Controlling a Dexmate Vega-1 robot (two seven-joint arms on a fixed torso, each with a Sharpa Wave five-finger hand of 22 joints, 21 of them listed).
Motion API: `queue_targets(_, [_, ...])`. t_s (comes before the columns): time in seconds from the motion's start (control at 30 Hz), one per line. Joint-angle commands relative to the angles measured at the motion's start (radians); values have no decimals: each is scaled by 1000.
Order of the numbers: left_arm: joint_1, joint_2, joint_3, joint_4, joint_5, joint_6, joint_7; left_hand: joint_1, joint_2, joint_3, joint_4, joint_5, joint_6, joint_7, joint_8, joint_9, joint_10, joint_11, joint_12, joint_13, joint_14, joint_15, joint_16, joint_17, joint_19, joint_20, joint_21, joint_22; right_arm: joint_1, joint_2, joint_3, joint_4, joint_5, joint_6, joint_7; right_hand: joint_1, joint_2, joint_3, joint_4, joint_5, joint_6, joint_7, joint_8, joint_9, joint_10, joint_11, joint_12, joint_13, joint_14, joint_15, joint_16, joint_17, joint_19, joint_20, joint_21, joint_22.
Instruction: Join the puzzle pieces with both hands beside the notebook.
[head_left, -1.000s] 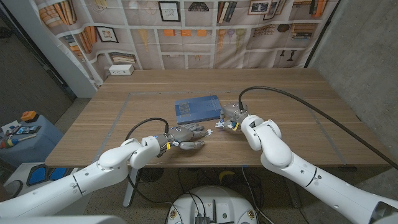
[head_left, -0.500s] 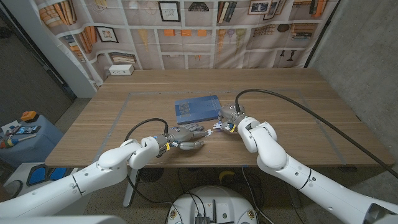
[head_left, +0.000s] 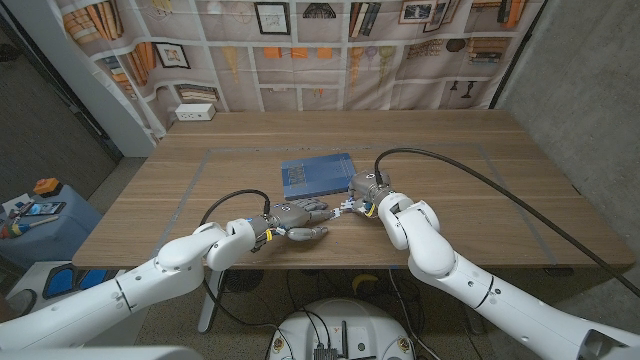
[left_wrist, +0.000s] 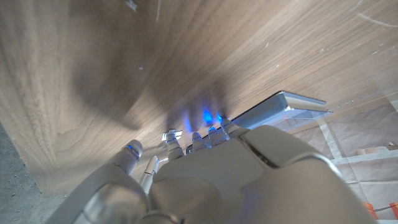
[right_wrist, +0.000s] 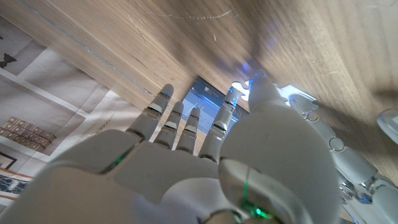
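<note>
Beside notebook, both hands' fingers together.

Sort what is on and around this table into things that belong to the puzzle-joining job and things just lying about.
Belongs to the job:
- puzzle piece, small and pale, at the right hand's fingertips
- blue notebook, the marker for where to join
- left hand, on the table near the notebook
- right hand, beside the notebook

Just lying about:
- white box at the table's far edge
- blue bin left of the table

We saw a small white puzzle piece pinched in the right hand, just off the blue notebook, which lay flat and closed on the surface. The left hand sat close beside; its piece couldn't be made out.
</note>
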Motion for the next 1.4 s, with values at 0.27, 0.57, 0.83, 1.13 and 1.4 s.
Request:
queue_targets(0.27, [-5, 1, -6, 13, -15, -6, 4, 6, 113, 4, -9, 4, 93, 18, 7, 2, 3, 2, 4, 2, -46, -68, 6, 1, -1, -119, 3, 1, 1, 12, -22, 33, -17, 2, -31, -10, 4, -5, -3, 1, -3, 3, -1, 1, 9, 0, 2, 4, 10, -1, 2, 3, -1, 5, 1, 2])
queue_targets(0.57, [-14, -3, -2, 22, -17, -9, 1, 7, 113, 5, -9, 4, 93, 18, 4, 2, 0, 4, 2, 2, -45, -66, 5, 1, 1, -118, 3, 1, 6, 11, -28, 44, -23, 8, -34, -10, 4, -7, -5, 1, 0, 3, -1, 1, 10, 2, 3, 5, 11, -1, 2, 3, -1, 5, 1, 2])
queue_targets(0.83, [-13, -2, -4, 19, -18, 2, 2, 7, 113, 6, -9, 4, 92, 18, 2, 2, 2, 4, 2, 2, -44, -66, 5, 1, 1, -118, 3, 1, 9, 5, -31, 52, -21, 18, -54, -9, 4, -8, -7, 1, 2, 3, 0, 1, 13, 1, 3, 5, 14, -1, 3, 4, 2, 4, 2, 2])
queue_targets(1.13, [-11, -1, -5, 18, -21, 11, 1, 7, 113, 7, -10, 4, 93, 18, 0, 2, 2, 5, 2, 2, -44, -65, 5, 1, 2, -117, 3, 1, 8, -7, -33, 49, -17, 32, -61, -8, 2, -9, -8, 1, 3, 3, -1, 2, 15, 2, 3, 5, 17, -3, 4, 4, 3, 5, 2, 2])
queue_targets(1.4, [-14, -1, -4, 20, -23, 12, 1, 7, 113, 8, -10, 3, 96, 18, 0, 2, 8, 4, 4, 2, -41, -65, 6, 1, 4, -117, 3, 1, 6, -12, -34, 50, -22, 37, -59, -8, 3, -10, -9, 1, 4, 3, -1, 2, 15, 1, 3, 5, 19, -5, 5, 4, 3, 4, 3, 2])
